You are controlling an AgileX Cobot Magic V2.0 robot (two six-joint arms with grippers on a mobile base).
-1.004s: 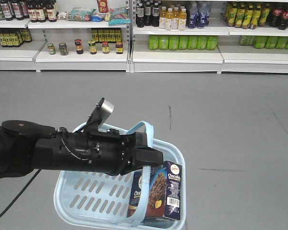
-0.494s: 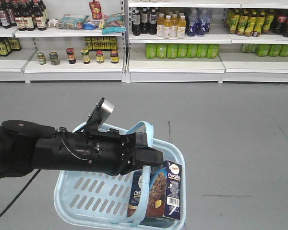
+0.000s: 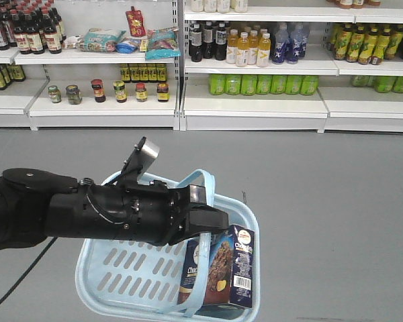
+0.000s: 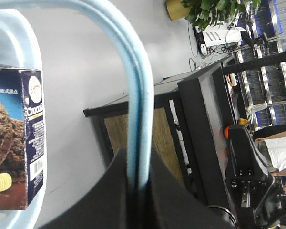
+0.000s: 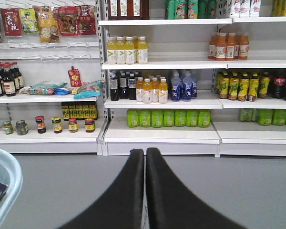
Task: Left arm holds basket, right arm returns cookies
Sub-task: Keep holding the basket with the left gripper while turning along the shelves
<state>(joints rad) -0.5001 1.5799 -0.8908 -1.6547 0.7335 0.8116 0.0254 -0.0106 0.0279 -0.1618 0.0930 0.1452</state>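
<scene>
— On the far side, what have you got?
— White shelves wall to wall, stocked with bottles and small jars. Grey floor runs from them to me.
— And close in?
— My left arm reaches in from the left, over the basket, and hides its far left rim. The left gripper is clenched on the blue handles.
— The cookies?
— Standing upright in the basket's near right corner. My right gripper has its fingers pressed together on nothing, facing the shelves.
</scene>
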